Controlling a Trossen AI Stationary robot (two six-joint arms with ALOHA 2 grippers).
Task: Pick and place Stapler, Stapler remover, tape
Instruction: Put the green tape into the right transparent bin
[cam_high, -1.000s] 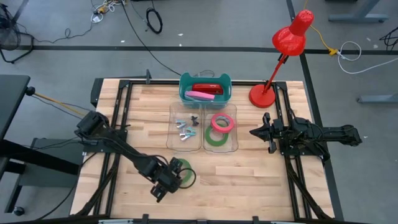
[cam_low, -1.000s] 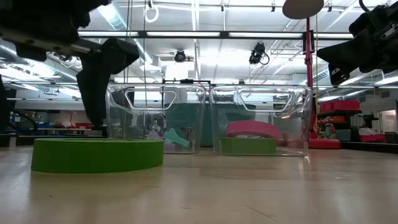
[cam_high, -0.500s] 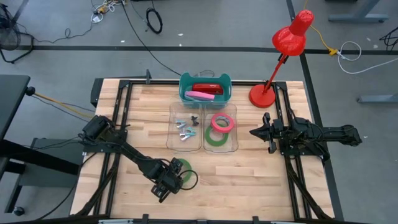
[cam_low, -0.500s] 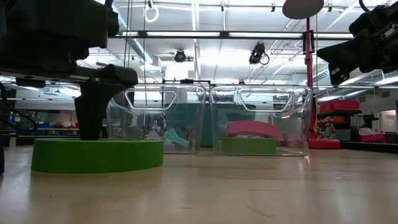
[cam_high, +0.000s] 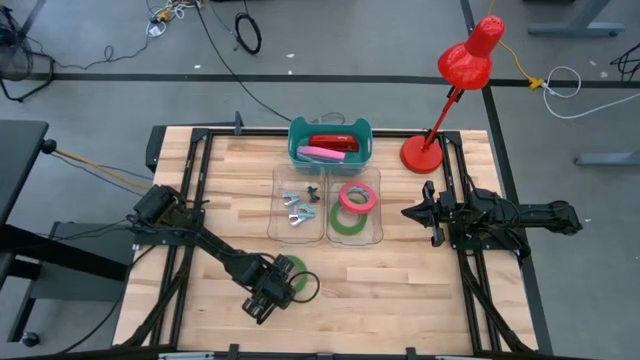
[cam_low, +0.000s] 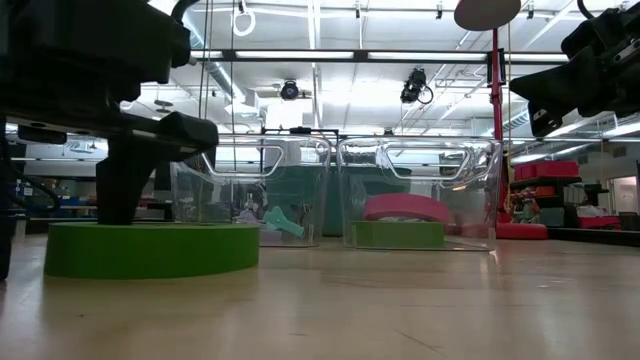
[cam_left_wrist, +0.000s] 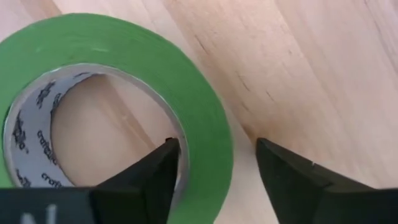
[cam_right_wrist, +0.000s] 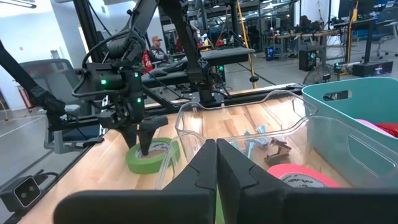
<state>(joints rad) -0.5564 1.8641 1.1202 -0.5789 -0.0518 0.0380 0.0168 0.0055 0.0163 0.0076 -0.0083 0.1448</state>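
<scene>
A green tape roll (cam_high: 293, 274) lies flat on the wooden table near its front left; it also shows in the low view (cam_low: 150, 250). My left gripper (cam_left_wrist: 214, 146) is open and stands over it, pointing down. One finger is in the roll's open centre and the other is outside its wall. A red-pink roll (cam_high: 358, 196) and a second green roll (cam_high: 347, 222) lie in the right clear bin. My right gripper (cam_high: 425, 213) is shut and empty, held above the table's right side. My left gripper comes at the green roll from above, across the ring's wall (cam_left_wrist: 211, 134). One fingertip (cam_left_wrist: 163, 163) is in the hollow close to the inner face. The other (cam_left_wrist: 283, 171) is outside with bare wood between. I cannot tell whether either touches. The roll lies flat on the table.
Two clear bins (cam_high: 300, 236) stand mid-table; the left one holds small stapler removers (cam_high: 296, 205). A teal basket (cam_high: 330, 130) behind them holds a red and a pink stapler. A red desk lamp (cam_high: 422, 152) stands at the far right. Bare wood lies along the front.
My left gripper has come down over the green roll and moved a little toward the table's left edge; its finger now reaches lower at the roll's top edge in the low view. The roll stays flat on the table.
</scene>
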